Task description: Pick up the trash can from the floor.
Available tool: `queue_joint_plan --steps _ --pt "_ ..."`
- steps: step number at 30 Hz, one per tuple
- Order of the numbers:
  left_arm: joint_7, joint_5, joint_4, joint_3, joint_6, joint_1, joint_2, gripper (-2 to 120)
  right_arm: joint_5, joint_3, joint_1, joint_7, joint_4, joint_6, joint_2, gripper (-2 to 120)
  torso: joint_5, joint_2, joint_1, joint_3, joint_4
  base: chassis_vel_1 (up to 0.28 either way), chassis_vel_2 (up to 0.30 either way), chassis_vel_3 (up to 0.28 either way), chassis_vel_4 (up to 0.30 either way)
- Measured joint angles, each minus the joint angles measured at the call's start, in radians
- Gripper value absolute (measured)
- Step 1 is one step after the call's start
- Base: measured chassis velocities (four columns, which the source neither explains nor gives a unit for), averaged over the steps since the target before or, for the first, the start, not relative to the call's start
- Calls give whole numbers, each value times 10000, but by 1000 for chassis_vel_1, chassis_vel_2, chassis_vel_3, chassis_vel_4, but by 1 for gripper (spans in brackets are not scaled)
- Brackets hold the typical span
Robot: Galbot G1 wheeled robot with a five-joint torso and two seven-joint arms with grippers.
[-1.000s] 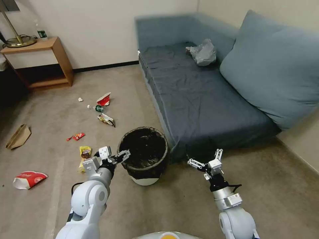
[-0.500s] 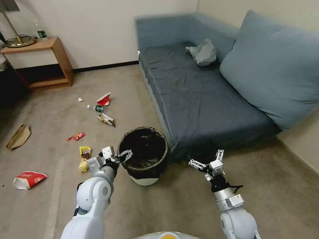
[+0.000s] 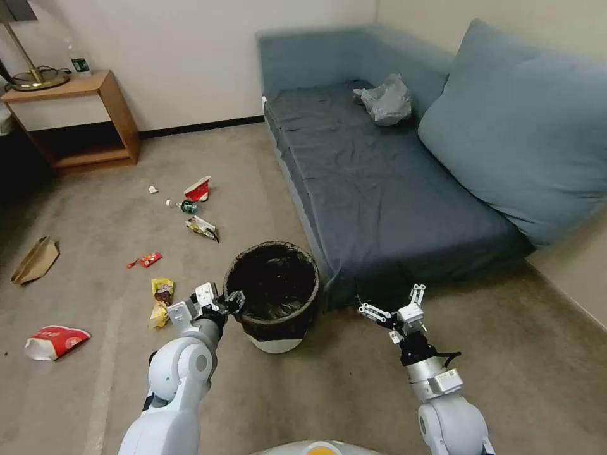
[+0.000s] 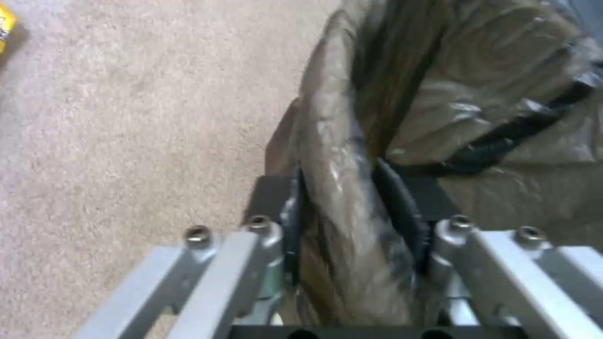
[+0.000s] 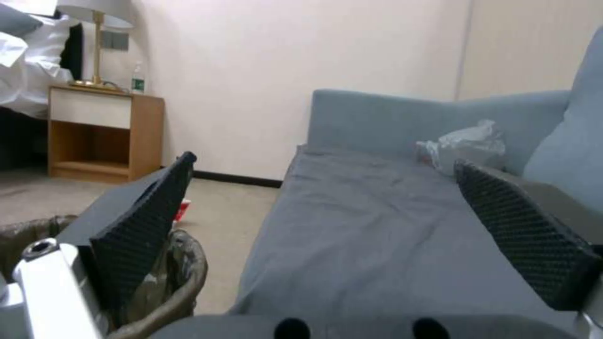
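Since a second ago the left pincer (image 3: pixel 232 301) has come down over the rim of the trash can (image 3: pixel 273 292), and its pads are now closing on that rim, one inside and one outside, with the bag liner (image 4: pixel 339 188) between them. One trash can stands upright on the floor (image 3: pixel 354 392), just beside the front corner of the blue sofa (image 3: pixel 379 183). Its inside is dark liner; I cannot tell whether anything lies in it. The right pincer (image 3: pixel 395 303) hovers on the far side of the can from the left one, apart from it, its two fingers spread wide.

Litter lies on the carpet beyond the can, away from the sofa: two red-and-white paper cups (image 3: pixel 198 188), one small bottle (image 3: pixel 183 205), one yellow packet (image 3: pixel 162 292) and one red wrapper (image 3: pixel 147 259). One crumpled grey bag (image 3: pixel 386 100) sits on the sofa seat.
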Motion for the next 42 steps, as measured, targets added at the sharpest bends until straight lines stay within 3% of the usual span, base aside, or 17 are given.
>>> queue_joint_plan --steps 7,18,30,42 --pt "31 132 31 29 -105 9 -16 5 35 25 -6 -28 57 4 -14 100 0 0 0 0 0 0 0 0 0" --pt "4 302 -37 -99 -327 100 32 5 24 13 11 -52 11 16 7 100 -2 0 0 0 -1 0 0 0 0" --pt "-629 48 -1363 -256 -22 472 236 5 -24 -13 51 -63 -100 51 41 100 -1 0 0 0 0 0 0 0 0" --pt "-769 30 -2015 -256 -183 778 226 5 -36 -31 23 -75 -126 98 43 100 -1 -1 0 0 -1 0 0 0 0"
